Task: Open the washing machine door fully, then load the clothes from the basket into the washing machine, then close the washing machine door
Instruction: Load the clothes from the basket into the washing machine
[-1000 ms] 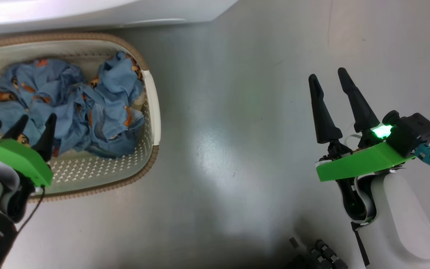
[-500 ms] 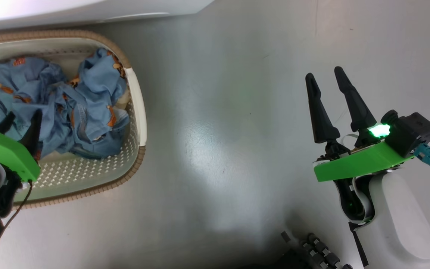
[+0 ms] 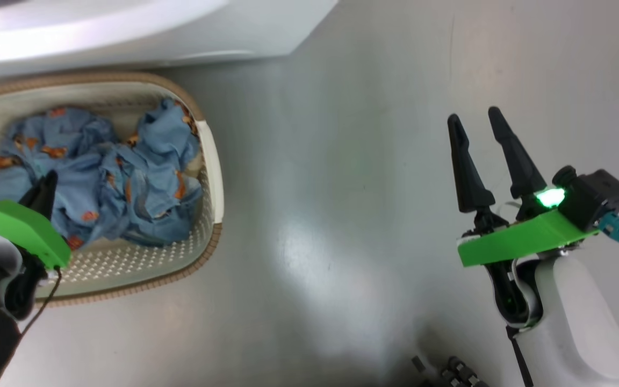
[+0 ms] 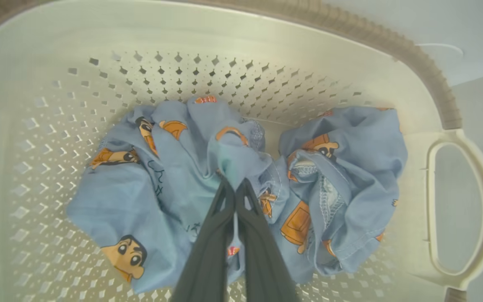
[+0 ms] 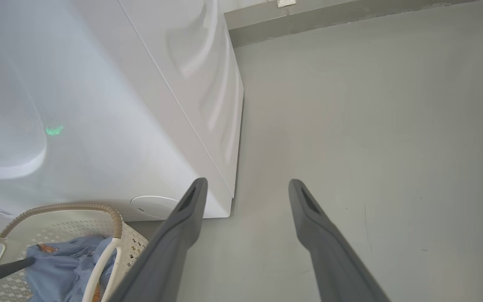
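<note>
The cream basket with a brown rim stands on the floor just before the white washing machine. Light-blue clothes with orange prints lie crumpled in it. My left gripper reaches into the basket. In the left wrist view this left gripper is shut on a raised fold of the clothes, inside the basket. My right gripper hangs open and empty over bare floor, far to the right. The washing machine door is out of view.
Grey floor stretches between the basket and my right arm. In the right wrist view the right gripper points past the washing machine corner, with the basket and clothes at lower left. My base shows at the bottom edge.
The left gripper's fingers have come together on the clothes in the basket. The head camera has shifted a little. The right gripper stays open.
</note>
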{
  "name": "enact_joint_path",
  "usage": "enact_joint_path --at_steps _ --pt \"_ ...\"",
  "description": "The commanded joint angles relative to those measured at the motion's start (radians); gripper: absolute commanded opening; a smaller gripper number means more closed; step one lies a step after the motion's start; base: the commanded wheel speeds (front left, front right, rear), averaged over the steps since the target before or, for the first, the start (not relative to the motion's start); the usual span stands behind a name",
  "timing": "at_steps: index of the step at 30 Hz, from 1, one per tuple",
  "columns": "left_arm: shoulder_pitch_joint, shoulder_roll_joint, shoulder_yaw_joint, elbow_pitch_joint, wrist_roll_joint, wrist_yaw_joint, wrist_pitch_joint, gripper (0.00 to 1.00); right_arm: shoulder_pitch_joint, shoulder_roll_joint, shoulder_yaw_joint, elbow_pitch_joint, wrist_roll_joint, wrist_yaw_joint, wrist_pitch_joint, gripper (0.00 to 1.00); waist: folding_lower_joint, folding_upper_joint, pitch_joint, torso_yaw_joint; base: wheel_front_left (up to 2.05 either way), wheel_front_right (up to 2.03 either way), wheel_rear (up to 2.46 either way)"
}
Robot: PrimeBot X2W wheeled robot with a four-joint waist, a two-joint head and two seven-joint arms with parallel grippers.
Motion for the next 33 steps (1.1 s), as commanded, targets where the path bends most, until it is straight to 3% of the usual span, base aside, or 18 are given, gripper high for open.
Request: enact_joint_path --at_steps 1,12,33 --pt "0.042 0.039 0.045 -0.019 0.003 -0.002 -0.013 0.00 0.059 0.008 0.013 -0.006 -0.009 0.002 -0.012 1.00 0.0000 -0.0001 -0.080 0.031 0.00 0.00 0.00" --pt "0.196 0.014 0.252 -0.105 0.146 -0.002 -0.013 0.00 0.132 0.006 -0.001 0.041 -0.024 0.002 -0.012 1.00 0.0000 -0.0001 -0.277 0.076 0.00 0.00 0.00" --pt "0.458 -0.060 0.598 -0.360 0.493 -0.002 -0.013 0.00 0.295 -0.072 -0.025 0.075 0.026 0.002 -0.012 1.00 0.0000 -0.0001 -0.574 0.128 0.00 0.00 0.00"
